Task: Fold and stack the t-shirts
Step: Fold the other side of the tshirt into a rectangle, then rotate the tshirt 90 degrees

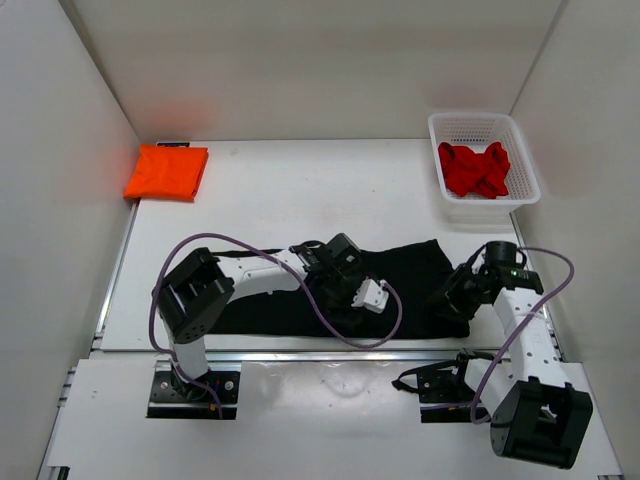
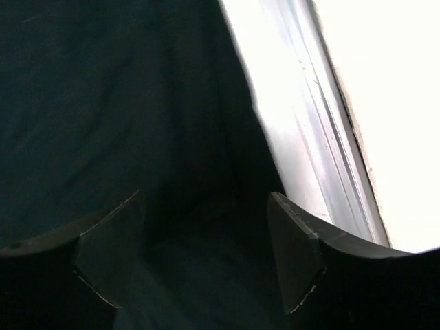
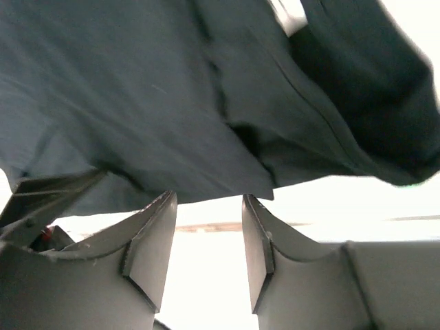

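Black shirt (image 1: 410, 265) lies spread along the table's (image 1: 300, 190) near edge, btwn both arms; L gripper (image 2: 206, 206) hangs over its middle, jaws wide apart, gripping nothing. R gripper (image 3: 207, 199) is at the shirt's right end, jaws also apart, hem just past the tips. Orange shirt (image 1: 166, 171) sits folded at far-left corner; red shirt (image 1: 475, 170) is bunched in basket (image 1: 480, 122), far right.

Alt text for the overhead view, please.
A black t-shirt lies along the table's near edge under the left gripper and right gripper. A folded orange t-shirt sits far left; a red t-shirt in a white basket far right.
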